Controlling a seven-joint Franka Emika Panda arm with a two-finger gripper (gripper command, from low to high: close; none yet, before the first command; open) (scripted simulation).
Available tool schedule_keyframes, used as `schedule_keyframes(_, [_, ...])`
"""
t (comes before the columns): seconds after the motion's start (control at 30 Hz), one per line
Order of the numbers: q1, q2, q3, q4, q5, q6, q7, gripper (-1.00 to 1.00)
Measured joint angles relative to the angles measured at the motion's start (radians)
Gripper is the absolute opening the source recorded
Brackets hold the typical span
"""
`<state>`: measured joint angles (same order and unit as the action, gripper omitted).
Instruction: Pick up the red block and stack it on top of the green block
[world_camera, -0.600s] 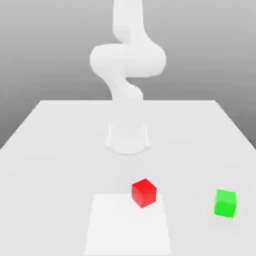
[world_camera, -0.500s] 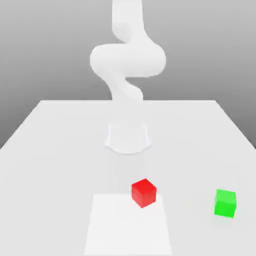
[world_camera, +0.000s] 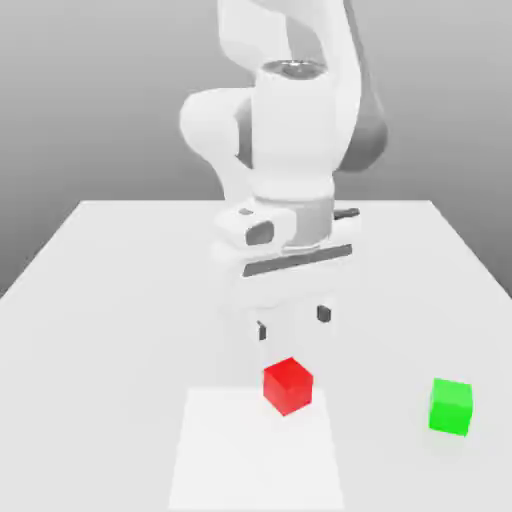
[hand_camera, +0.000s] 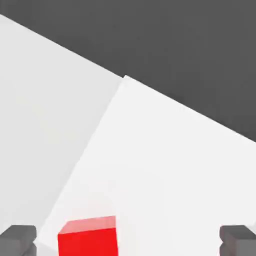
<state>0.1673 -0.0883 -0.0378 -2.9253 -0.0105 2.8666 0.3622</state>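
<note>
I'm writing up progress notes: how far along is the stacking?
Done: nothing is stacked; at most, the open gripper has been brought over near the red block.
In hand: nothing is gripped; the red block sits on the edge of the white patch.
Left: grasp it, lift it, and set it on the green block, which stands apart on the table, its top bare.

You've got red block (world_camera: 288, 386) looking smooth, matt, plain-faced, like painted plastic. Green block (world_camera: 451, 407) same: smooth, matt, even colour. Your arm (world_camera: 292, 130) now, white shell, smooth, plastic-looking, faint sheen, darker grey parts smooth too. Claw (world_camera: 292, 322) carries dark, matt-looking pads. Surface (world_camera: 130, 350) smooth, pale, no grain you can see; white patch (world_camera: 256, 450) on it flat, smooth, material can't be told.
</note>
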Motion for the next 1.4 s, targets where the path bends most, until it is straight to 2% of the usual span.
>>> schedule_keyframes(0.17, [-0.008,0.218,0.021,0.009,0.025,0.181,-0.033,0.00])
schedule_keyframes(0.2, [-0.014,0.250,0.027,0.013,0.028,0.208,-0.036,-1.00])
schedule_keyframes(0.43, [-0.018,0.255,0.031,0.013,0.025,0.211,-0.034,-1.00])
schedule_keyframes(0.7, [-0.017,-0.006,0.027,-0.022,0.008,-0.014,-0.021,-1.00])
schedule_keyframes(0.9, [0.098,0.020,0.120,0.105,0.028,-0.116,0.029,-1.00])
schedule_keyframes(1.17, [0.299,0.109,0.219,0.304,0.004,-0.225,0.143,-1.00])
schedule_keyframes(1.33, [0.324,0.271,0.189,0.333,-0.066,-0.095,0.205,-1.00])
schedule_keyframes(1.37, [0.328,0.295,0.183,0.334,-0.078,-0.072,0.213,1.00])
schedule_keyframes(1.4, [0.328,0.295,0.183,0.334,-0.078,-0.072,0.213,1.00])
